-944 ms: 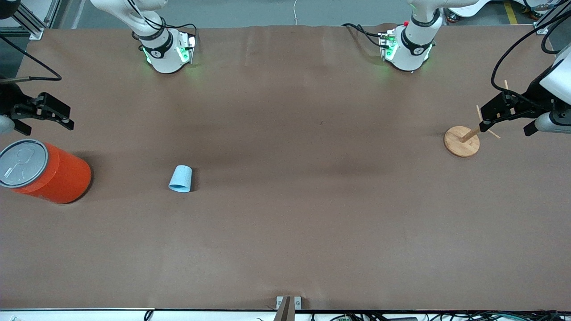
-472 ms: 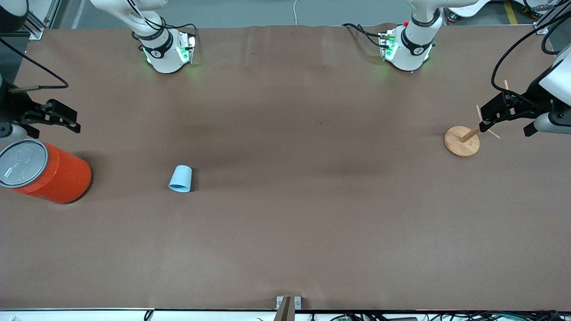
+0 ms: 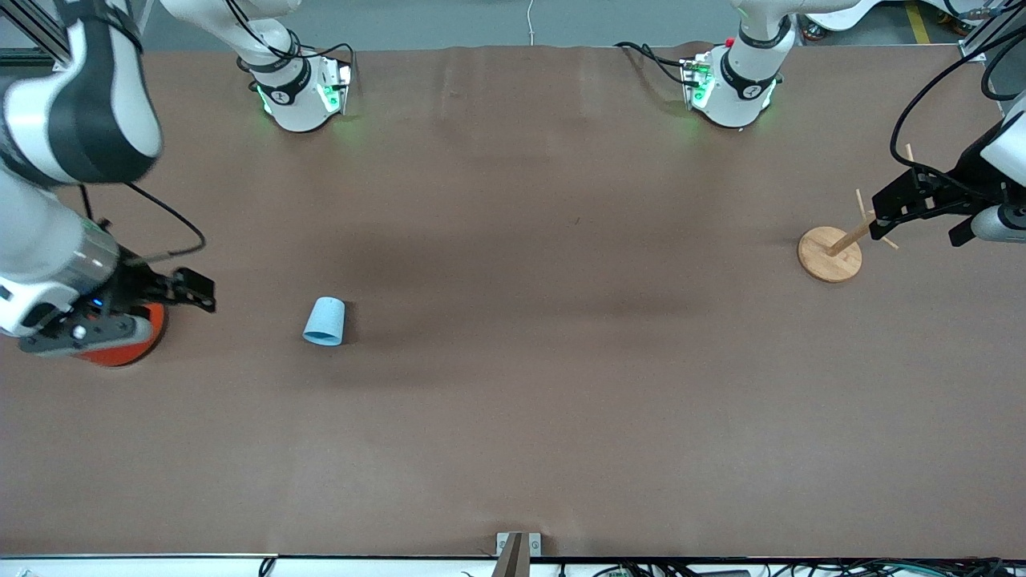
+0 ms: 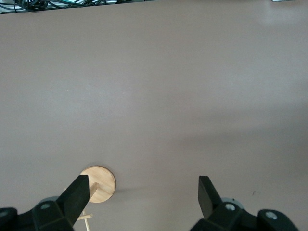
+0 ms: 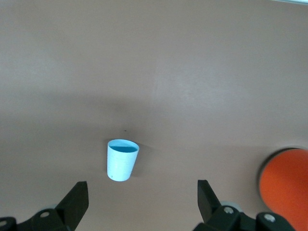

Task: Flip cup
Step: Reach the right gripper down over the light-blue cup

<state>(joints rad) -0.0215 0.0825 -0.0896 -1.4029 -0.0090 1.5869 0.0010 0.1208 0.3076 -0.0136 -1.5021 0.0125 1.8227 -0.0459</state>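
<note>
Cup (image 3: 324, 321), small, light blue, tapered, sits on the brown surface (image 3: 529, 385) toward the right arm's end, nothing touching it. In the right wrist view the cup (image 5: 121, 160) shows a brighter blue inside at its wide rim, with the narrow end on the opposite end; the front view does not make clear whether it stands upright or leans. Right hand (image 3: 196, 290) is in the air between the cup and the orange canister (image 3: 120, 346), fingers spread wide with nothing between them; the right wrist view shows the right hand (image 5: 139, 202) with both dark fingers well apart and the cup apart from them. The canister stands at the right arm's end of the surface, well apart from the cup, mostly hidden under the right arm's wrist in the front view; only an orange edge of the canister (image 5: 287, 182) shows in the right wrist view. Left hand (image 3: 890, 210) hangs over the left arm's end of the surface, just beside a wooden stand (image 3: 830, 253) with a round base and thin pegs, fingers open and holding nothing; in the left wrist view the left hand (image 4: 143, 195) has the stand's round base (image 4: 100, 183) near one finger.
</note>
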